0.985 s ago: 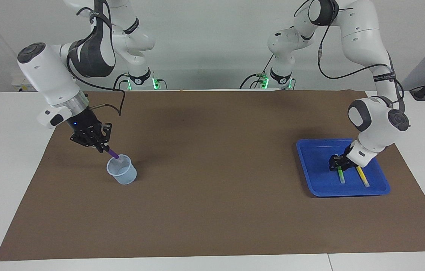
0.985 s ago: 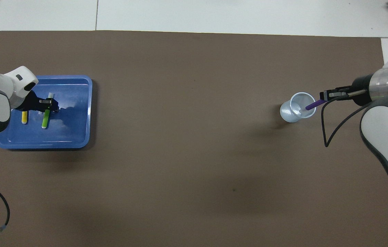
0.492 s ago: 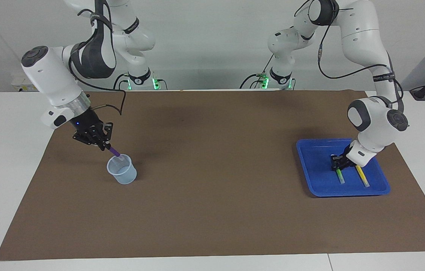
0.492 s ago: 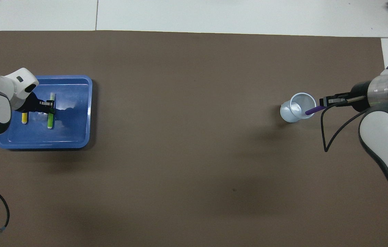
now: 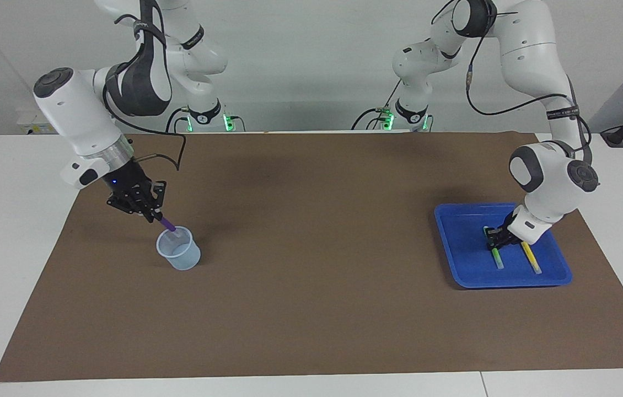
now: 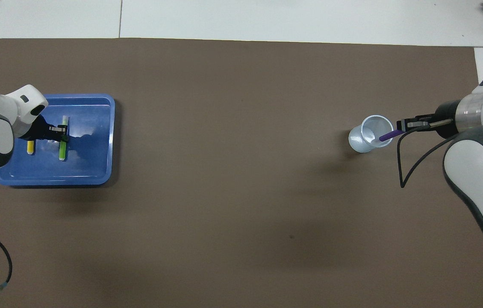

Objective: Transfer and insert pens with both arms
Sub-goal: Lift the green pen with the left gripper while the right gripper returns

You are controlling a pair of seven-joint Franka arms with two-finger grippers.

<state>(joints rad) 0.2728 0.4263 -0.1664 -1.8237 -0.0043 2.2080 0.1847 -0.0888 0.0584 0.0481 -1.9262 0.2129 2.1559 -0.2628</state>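
Starting with the biggest pieces, what are the two arms doing? (Mia)

The right arm is holding nearly still in the upper part of the facing frame, while the left arm is staying bent over the blue tray at mid-height, at its own end of the brown mat. (Tom)

And what is happening at the translucent cup? (Mia)

It is standing just below mid-frame at the right arm's end of the mat. The right gripper is hanging over its rim, pinching the upper end of the purple pen. That pen is slanting down with its lower tip inside the cup's mouth, so I am judging the insertion as begun but not let go. (Tom)

What is changing at the tray? (Mia)

That is the real news. The left gripper was standing part open over the green pen a second ago; now its fingers are closed tight on the pen's middle. The pen is lying flat in the tray, not lifted yet. (Tom)

And the yellow pen? (Mia)

It is lying beside the green one in the tray, apart from it and untouched. So the second transfer is getting under way while the first is finishing. (Tom)
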